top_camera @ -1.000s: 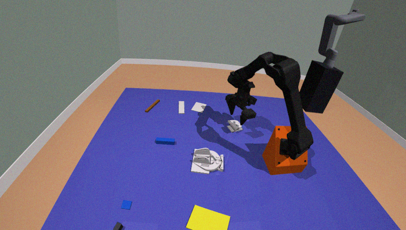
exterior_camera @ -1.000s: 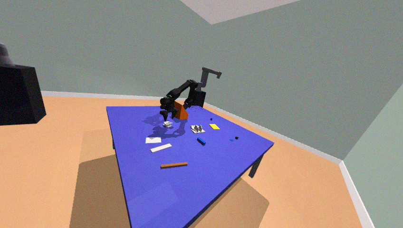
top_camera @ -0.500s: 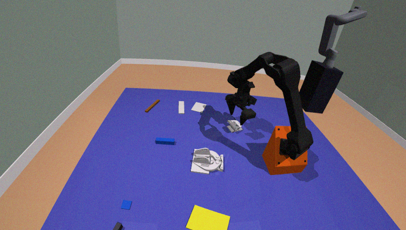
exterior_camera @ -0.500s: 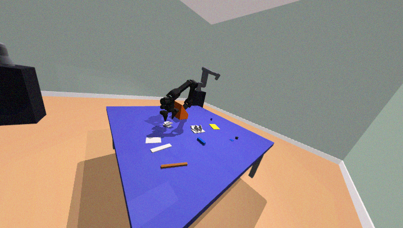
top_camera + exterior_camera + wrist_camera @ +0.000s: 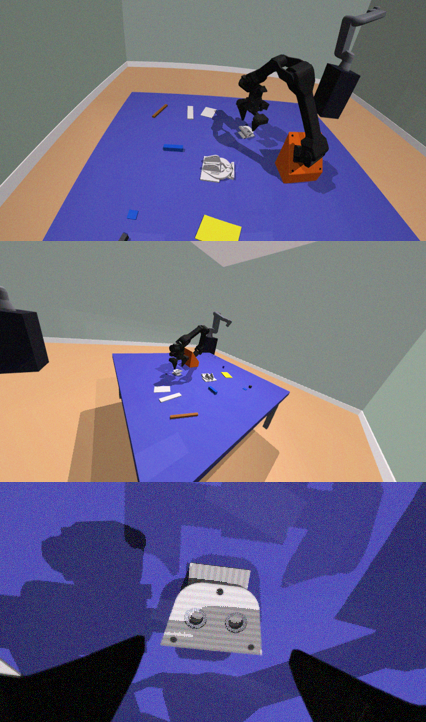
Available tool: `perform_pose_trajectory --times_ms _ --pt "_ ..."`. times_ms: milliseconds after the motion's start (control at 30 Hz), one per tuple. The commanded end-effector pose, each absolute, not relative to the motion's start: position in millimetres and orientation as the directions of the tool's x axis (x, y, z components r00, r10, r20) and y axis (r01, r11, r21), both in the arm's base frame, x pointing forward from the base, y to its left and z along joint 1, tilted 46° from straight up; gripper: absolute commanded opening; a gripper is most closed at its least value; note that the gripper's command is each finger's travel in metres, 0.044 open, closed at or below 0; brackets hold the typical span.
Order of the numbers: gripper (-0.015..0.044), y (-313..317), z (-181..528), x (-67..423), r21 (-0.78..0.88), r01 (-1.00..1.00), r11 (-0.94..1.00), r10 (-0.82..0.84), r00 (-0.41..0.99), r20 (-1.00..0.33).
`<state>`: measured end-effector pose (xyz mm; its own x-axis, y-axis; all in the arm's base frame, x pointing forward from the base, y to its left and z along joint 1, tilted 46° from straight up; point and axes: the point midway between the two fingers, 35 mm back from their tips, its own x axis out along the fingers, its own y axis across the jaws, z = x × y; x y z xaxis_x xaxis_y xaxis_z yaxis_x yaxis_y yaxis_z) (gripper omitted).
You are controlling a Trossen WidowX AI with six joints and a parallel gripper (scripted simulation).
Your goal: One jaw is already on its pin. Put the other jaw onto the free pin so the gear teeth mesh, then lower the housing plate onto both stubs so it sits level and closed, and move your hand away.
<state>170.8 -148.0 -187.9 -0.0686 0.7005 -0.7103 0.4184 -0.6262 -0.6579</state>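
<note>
The white housing plate has a rounded edge and two ringed holes; it rests on a ribbed block. My gripper is open and empty above the plate, one finger toward each side of it in the wrist view. The white base stands mid-table and bears two grey-white jaws, lying side by side with their rounded gear ends to the right in the top view. Whether the teeth mesh and how each jaw sits on its pin cannot be made out.
A blue bar lies left of the jaws in the top view. A white square, white bar and brown stick lie farther off. A yellow sheet lies nearer that camera.
</note>
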Motion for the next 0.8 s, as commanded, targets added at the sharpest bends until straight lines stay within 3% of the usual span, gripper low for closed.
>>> perform_pose_trajectory --times_ms 0,767 --pt "0.0440 -144.3 -191.5 170.6 -0.660 0.416 -0.626 0.702 -0.068 -0.709" --pt "0.0440 -117.9 -219.2 170.4 -0.661 0.413 -0.627 0.704 -0.064 -0.708"
